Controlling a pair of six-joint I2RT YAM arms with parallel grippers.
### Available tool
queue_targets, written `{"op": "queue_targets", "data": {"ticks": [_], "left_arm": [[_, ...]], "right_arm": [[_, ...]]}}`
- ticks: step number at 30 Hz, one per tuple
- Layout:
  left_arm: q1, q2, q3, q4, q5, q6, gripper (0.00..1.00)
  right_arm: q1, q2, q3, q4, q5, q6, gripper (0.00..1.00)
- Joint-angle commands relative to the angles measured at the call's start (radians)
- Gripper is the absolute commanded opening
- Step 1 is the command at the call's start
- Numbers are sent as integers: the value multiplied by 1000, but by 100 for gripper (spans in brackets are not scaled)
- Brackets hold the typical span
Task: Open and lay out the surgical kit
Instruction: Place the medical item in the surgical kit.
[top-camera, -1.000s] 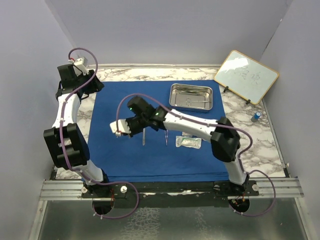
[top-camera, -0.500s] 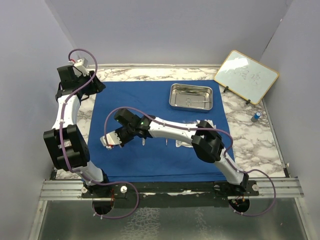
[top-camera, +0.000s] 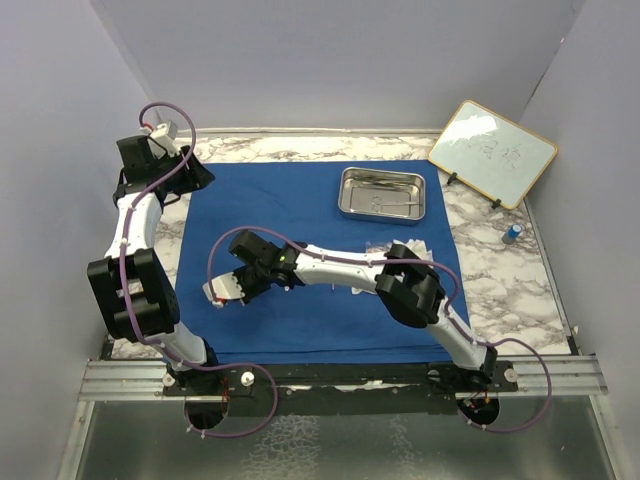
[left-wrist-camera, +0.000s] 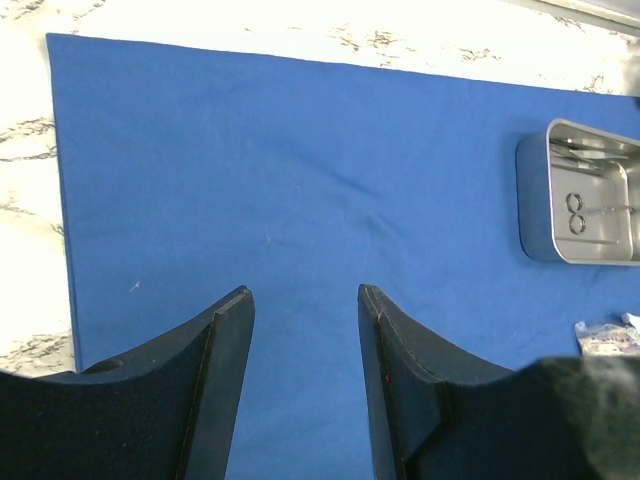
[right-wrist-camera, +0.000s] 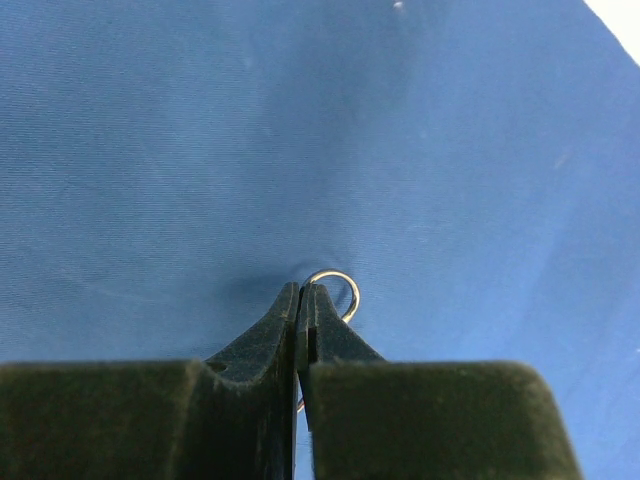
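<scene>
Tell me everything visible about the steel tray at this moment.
The steel tray is a shallow rectangular pan of shiny metal with rounded corners and a raised rim. It sits flat, open side up, on the blue cloth, in the cloth's far right corner. Inside lie thin steel instruments, one with paired finger rings; their exact kinds are too small to tell. Nothing else touches it.

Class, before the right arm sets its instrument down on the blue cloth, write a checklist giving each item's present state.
1. Right gripper shut on the ringed instrument: ok.
2. Blue cloth ahead of it flat and bare: ok.
3. Left gripper open, empty, well away from the right arm: ok.
4. Steel tray sits level on the cloth: ok.
5. Instrument's tips touching the cloth: cannot tell.
</scene>
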Motion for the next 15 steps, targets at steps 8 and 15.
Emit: {"op": "queue_targets", "data": {"ticks": [8, 15], "left_arm": [[9, -41, -18, 38, 49, -15, 49], [13, -48, -25, 43, 54, -18, 49]], "right_arm": [[24, 14, -22, 70, 39, 96, 1], [24, 36, -7, 74, 48, 111, 1]]}}
